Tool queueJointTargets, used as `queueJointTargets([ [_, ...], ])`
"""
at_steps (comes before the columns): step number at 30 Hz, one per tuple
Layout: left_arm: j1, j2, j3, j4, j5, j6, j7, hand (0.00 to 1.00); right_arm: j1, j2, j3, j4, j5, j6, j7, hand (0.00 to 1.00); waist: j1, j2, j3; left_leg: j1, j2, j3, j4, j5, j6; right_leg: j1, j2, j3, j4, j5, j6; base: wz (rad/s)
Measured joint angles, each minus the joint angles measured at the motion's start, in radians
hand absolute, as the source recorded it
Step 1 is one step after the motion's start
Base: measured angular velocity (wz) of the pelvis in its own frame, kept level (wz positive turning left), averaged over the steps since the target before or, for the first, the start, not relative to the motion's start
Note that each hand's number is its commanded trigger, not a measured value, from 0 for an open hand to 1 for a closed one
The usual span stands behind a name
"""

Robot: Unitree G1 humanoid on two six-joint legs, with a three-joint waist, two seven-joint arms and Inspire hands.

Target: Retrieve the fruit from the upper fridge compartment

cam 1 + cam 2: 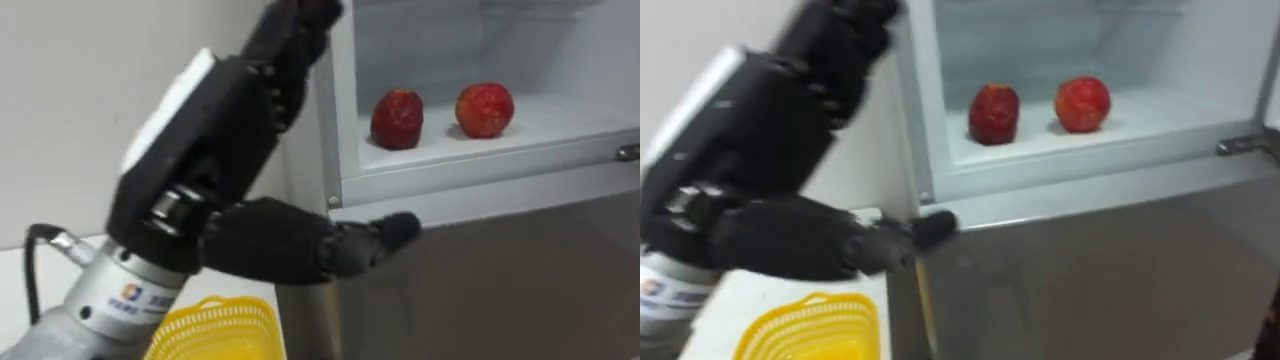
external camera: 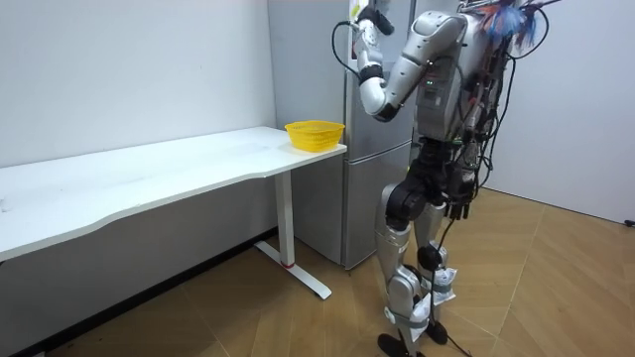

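Upper fridge stands open. Dark red fruit and bright red fruit on shelf, untouched. Left hand raised beside frame, fingers relaxed, empty. Basket on counter. Reach, grasp, retrieval remain.

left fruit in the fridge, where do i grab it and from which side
Likely around its round middle, straight in from the open front: the left fruit sits on the shelf apart from the right fruit, with the fridge frame close on its left.
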Motion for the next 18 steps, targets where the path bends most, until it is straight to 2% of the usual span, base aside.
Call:
queueJointTargets([
  [1,0.016,0.0,0.043,0.0,0.003,-0.012,0.023,0.0,0.003,0.001,-0.001,0.0,-0.006,0.0,0.0,0.0,0.024,0.002,0.0,0.001,0.0,-0.004,0.0,0.001,-0.002,-0.001,-0.001,-0.006,0.002,0.0,0.0,0.03],
  [3,0.047,0.0,0.114,-0.004,0.004,-0.013,0.062,0.0,0.005,0.002,-0.01,-0.003,-0.006,0.0,0.0,0.0,0.044,0.005,-0.0015,-0.003,-0.002,-0.017,0.003,0.001,-0.002,0.001,-0.003,-0.015,0.001,0.0,-0.001,0.12],
  [5,0.064,0.0,0.206,-0.006,0.003,-0.013,0.124,0.0,0.006,0.001,-0.022,-0.002,-0.017,-0.001,0.001,0.0,0.078,0.007,-0.0009,-0.004,-0.004,-0.034,0.004,0.002,-0.003,0.004,-0.003,-0.025,-0.002,0.0,-0.001,0.2],
  [8,0.095,0.0,0.308,-0.007,0.015,-0.028,0.187,0.0,0.021,0.0,-0.047,-0.007,-0.022,-0.003,0.001,0.0,0.106,0.01,-0.0009,-0.003,-0.01,-0.055,0.004,0.003,-0.002,0.015,-0.007,-0.039,-0.002,-0.006,0.002,0.2],
  [10,0.144,0.0,0.408,-0.007,0.05,-0.043,0.252,0.0,0.046,0.002,-0.062,-0.029,-0.023,-0.005,0.001,0.0,0.136,0.018,0.0003,-0.001,-0.014,-0.071,0.005,0.003,-0.002,0.022,-0.009,-0.054,-0.005,-0.007,0.003,0.21],
  [12,0.179,0.0,0.466,-0.005,0.08,-0.052,0.306,0.0,0.05,0.002,-0.072,-0.028,-0.023,-0.006,0.001,0.0,0.145,0.019,0.0034,-0.002,-0.019,-0.092,0.007,0.003,-0.002,0.029,-0.013,-0.075,-0.003,-0.01,0.005,0.33],
  [14,0.254,-0.001,0.535,0.002,0.103,-0.064,0.363,0.0,0.061,0.0,-0.101,-0.029,-0.022,-0.007,-0.013,0.0,0.166,0.022,0.0046,-0.003,-0.026,-0.104,0.005,0.005,-0.001,0.034,-0.018,-0.092,-0.003,-0.014,0.007,0.19],
  [15,0.281,-0.001,0.55,0.004,0.108,-0.066,0.38,0.0,0.063,0.0,-0.108,-0.029,-0.023,-0.008,-0.018,0.0,0.168,0.023,0.0052,-0.003,-0.026,-0.108,0.006,0.005,-0.001,0.035,-0.018,-0.094,-0.003,-0.015,0.007,0.16],
  [17,0.384,-0.006,0.585,0.048,0.108,-0.082,0.442,0.0,0.067,0.0,-0.118,-0.032,-0.024,-0.006,-0.033,0.0,0.174,0.027,0.0092,-0.003,-0.032,-0.127,0.007,0.005,0.0,0.045,-0.025,-0.111,-0.002,-0.027,0.011,0.24],
  [18,0.407,-0.008,0.592,0.067,0.108,-0.085,0.455,0.0,0.067,0.001,-0.118,-0.033,-0.021,-0.004,-0.035,0.0,0.179,0.026,0.0095,-0.003,-0.034,-0.129,0.008,0.005,0.0,0.044,-0.029,-0.117,-0.001,-0.031,0.011,0.18],
])
